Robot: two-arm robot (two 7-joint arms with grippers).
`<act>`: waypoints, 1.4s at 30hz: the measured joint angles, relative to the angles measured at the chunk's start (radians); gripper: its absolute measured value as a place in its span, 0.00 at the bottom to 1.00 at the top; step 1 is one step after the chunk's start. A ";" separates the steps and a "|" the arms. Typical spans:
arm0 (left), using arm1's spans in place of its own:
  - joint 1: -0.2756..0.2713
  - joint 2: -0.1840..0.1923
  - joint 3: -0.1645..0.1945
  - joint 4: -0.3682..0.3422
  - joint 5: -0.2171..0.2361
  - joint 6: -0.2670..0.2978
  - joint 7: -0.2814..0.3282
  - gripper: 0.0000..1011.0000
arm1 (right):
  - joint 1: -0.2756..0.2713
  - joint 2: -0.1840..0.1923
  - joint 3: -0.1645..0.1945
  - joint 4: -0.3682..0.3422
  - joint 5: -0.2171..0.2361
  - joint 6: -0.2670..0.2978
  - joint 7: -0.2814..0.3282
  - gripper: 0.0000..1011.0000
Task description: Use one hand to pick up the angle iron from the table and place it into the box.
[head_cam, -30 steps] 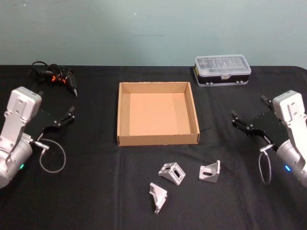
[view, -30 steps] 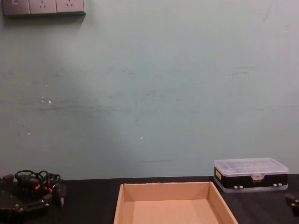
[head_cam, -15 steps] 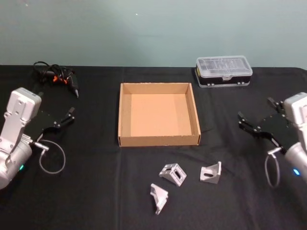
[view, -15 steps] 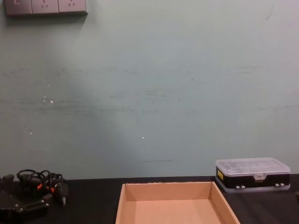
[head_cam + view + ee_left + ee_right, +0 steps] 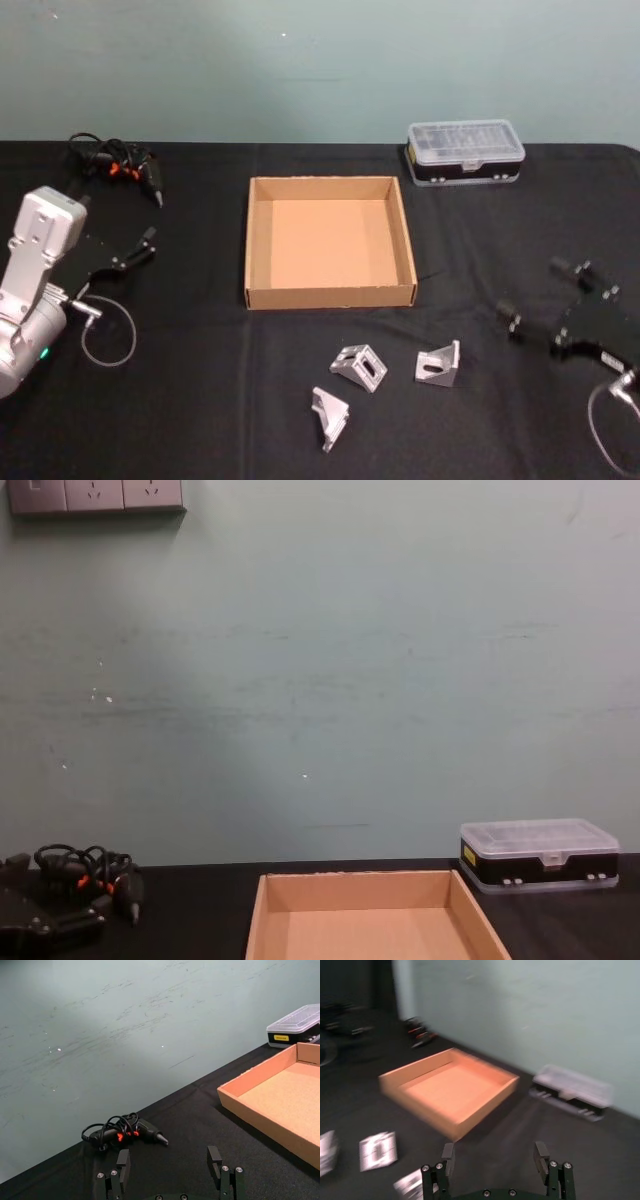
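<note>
Right gripper [image 5: 535,292], dark grey and mine to work with, hung low over the flat matte black table [image 5: 200,400], to the right of the wide shallow tan cardboard box [image 5: 330,295] and nearer me than its front wall. Its fingers stood wide apart, holding and touching nothing. I judged this the approach step, with no grasp yet made. Three silver L-shaped metal angle irons [image 5: 360,366] lay on the table just in front of the box, none inside it. Next I would need to carry the open fingers over the rightmost angle iron [image 5: 438,363], lower around it and close. My left gripper [image 5: 132,250] sat idle left of the box, also open.
</note>
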 joint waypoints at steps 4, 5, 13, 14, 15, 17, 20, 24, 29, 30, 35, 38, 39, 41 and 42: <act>0.000 0.000 0.000 0.000 0.000 0.000 0.000 1.00 | -0.018 0.051 -0.005 -0.017 0.039 0.033 0.115 0.99; 0.000 0.000 0.000 0.000 0.000 0.000 0.000 1.00 | -0.017 0.057 -0.010 -0.017 0.041 0.039 0.134 0.99; 0.000 0.000 0.000 0.000 0.000 0.000 0.000 1.00 | 0.065 0.055 -0.081 0.038 0.005 0.079 0.291 0.99; 0.000 0.000 0.000 0.000 0.000 0.000 0.000 1.00 | 0.091 0.047 -0.097 0.058 -0.015 0.082 0.315 0.99; 0.000 0.000 0.000 0.000 0.000 0.000 0.000 1.00 | 0.103 0.044 -0.104 0.068 -0.026 0.083 0.326 0.99; 0.000 0.000 0.000 0.000 0.000 0.000 0.000 1.00 | 0.136 0.030 -0.122 0.094 -0.054 0.085 0.350 0.99; 0.000 0.000 0.000 0.000 0.000 0.000 0.000 1.00 | 0.177 0.011 -0.141 0.130 -0.090 0.080 0.379 0.99; 0.000 0.000 0.000 0.000 0.000 0.000 0.000 1.00 | 0.217 -0.018 -0.160 0.173 -0.127 0.061 0.405 0.99; 0.000 0.000 0.000 0.000 0.000 0.000 0.000 1.00 | 0.250 -0.049 -0.177 0.209 -0.168 0.047 0.425 0.99; 0.000 0.000 0.000 0.000 0.000 0.000 0.000 1.00 | 0.253 -0.053 -0.178 0.212 -0.171 0.047 0.428 0.99; 0.000 0.000 0.000 0.000 0.000 0.000 0.000 1.00 | 0.270 -0.081 -0.186 0.242 -0.182 0.051 0.438 0.99; 0.000 0.000 0.000 0.000 0.000 0.000 0.000 1.00 | 0.279 -0.093 -0.189 0.257 -0.184 0.053 0.443 0.99; 0.000 0.000 0.000 0.000 0.000 0.000 0.000 1.00 | 0.285 -0.100 -0.191 0.268 -0.184 0.053 0.447 0.99; 0.000 0.000 0.000 0.000 0.000 0.000 0.000 1.00 | 0.292 -0.107 -0.195 0.278 -0.186 0.053 0.452 0.99; 0.000 0.000 0.000 0.000 0.000 0.000 0.000 1.00 | 0.301 -0.114 -0.199 0.289 -0.188 0.048 0.460 0.99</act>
